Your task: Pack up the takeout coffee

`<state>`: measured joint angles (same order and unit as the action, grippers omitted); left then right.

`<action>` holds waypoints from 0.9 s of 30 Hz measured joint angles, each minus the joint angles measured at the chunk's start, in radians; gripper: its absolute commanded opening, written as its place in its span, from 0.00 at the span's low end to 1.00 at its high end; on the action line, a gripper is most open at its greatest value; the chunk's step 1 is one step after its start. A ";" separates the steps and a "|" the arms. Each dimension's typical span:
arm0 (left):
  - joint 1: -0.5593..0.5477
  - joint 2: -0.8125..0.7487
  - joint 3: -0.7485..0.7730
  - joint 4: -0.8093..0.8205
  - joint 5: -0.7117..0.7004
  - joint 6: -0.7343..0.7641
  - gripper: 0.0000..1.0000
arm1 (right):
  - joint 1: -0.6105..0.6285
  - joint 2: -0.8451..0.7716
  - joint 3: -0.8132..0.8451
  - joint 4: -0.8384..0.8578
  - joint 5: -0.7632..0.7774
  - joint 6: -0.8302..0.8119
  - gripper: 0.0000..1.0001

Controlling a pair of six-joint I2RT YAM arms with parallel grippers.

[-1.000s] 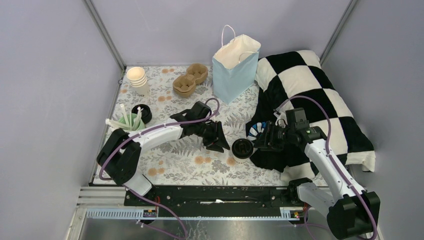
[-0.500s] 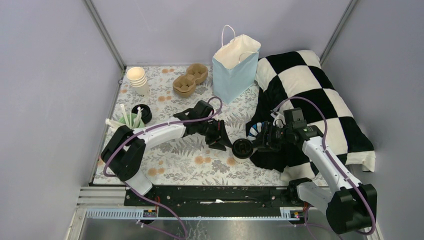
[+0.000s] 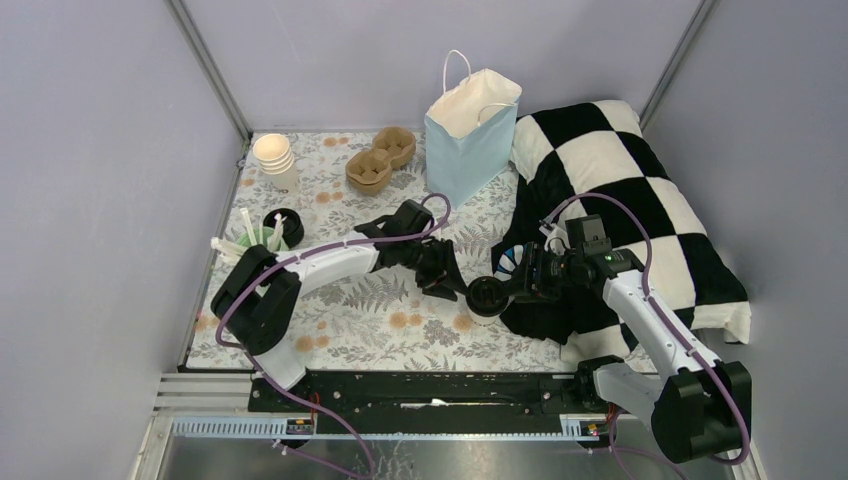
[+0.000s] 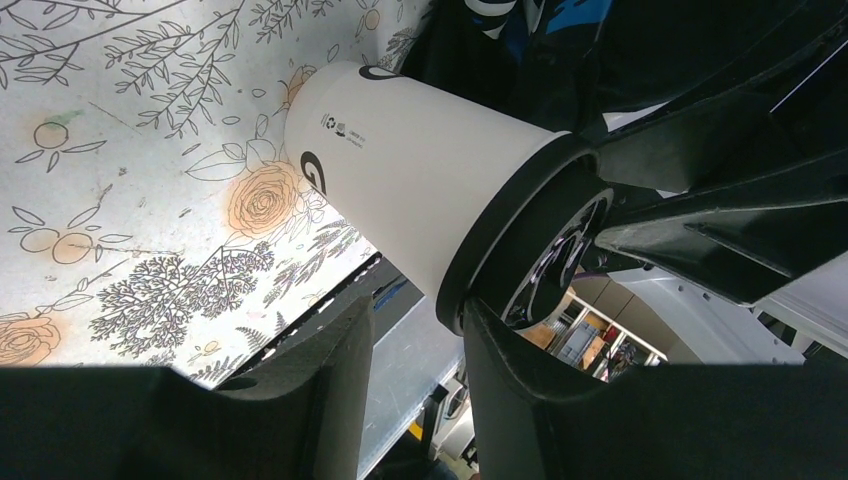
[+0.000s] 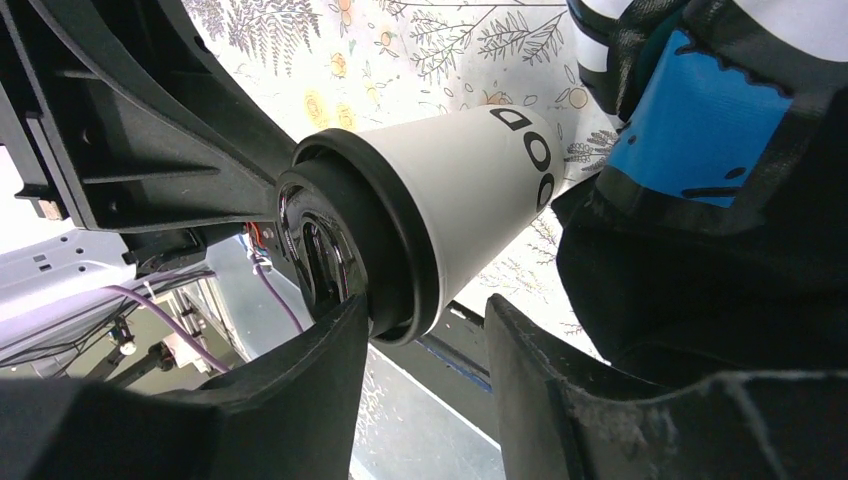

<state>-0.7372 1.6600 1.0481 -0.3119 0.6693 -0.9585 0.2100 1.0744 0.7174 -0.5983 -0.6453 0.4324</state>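
Both arms crowd one lidded coffee cup (image 3: 486, 296), upright on the floral cloth (image 3: 350, 305) beside the checked blanket (image 3: 640, 180), well apart from the blue bag (image 3: 470, 125) at the far side. The left gripper (image 3: 447, 283) is narrowly parted at the lid rim. The right gripper (image 3: 512, 284) straddles the lid, slack on one side. If both squeeze, I'd worry the cup tips or the lid pops. Only the wrist views show those gaps; from above they're hidden.
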 measured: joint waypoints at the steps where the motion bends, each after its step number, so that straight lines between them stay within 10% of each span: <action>1: -0.001 0.002 0.000 -0.001 0.000 0.000 0.41 | 0.000 0.000 0.000 -0.002 0.002 0.000 0.55; 27: -0.019 0.045 0.075 -0.069 -0.016 0.043 0.39 | -0.063 -0.008 0.000 -0.022 -0.003 -0.018 0.43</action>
<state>-0.7567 1.7050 1.1229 -0.3805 0.6537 -0.9150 0.1474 1.0664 0.7177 -0.6205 -0.6483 0.4149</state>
